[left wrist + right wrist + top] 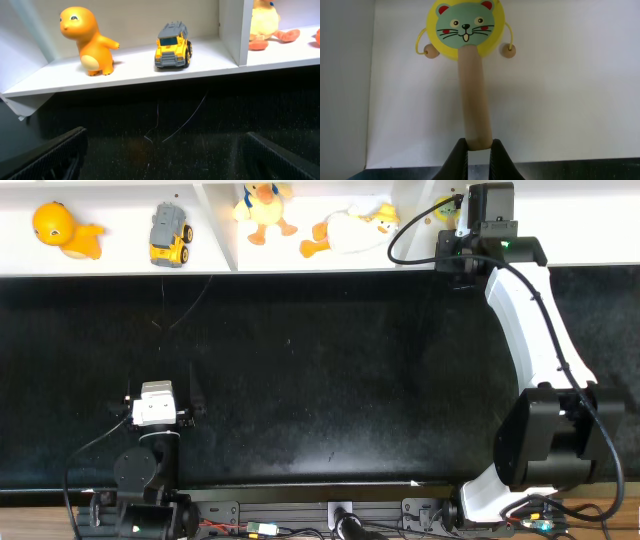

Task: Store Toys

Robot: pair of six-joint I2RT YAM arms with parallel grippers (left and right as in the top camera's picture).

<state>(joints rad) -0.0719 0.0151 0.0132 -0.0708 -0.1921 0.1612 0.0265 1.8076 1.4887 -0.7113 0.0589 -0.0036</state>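
Observation:
A toy rattle drum (465,25) with a green cat face, yellow rim and wooden handle lies on the white floor of the shelf's rightmost compartment (570,100). My right gripper (479,150) is shut on the end of that handle; from above, the toy's yellow edge (443,210) peeks out beside the wrist. My left gripper (160,162) stays well above the black table near its base (155,405), open and holding nothing. It faces the shelf, where an orange creature (87,40) and a yellow truck (172,45) stand.
The white shelf (300,262) runs along the table's far edge, split by dividers. It holds the orange creature (65,230), the truck (170,235), a yellow duck plush (265,205) and a white duck plush (350,230). A black mat (320,380) covers the table.

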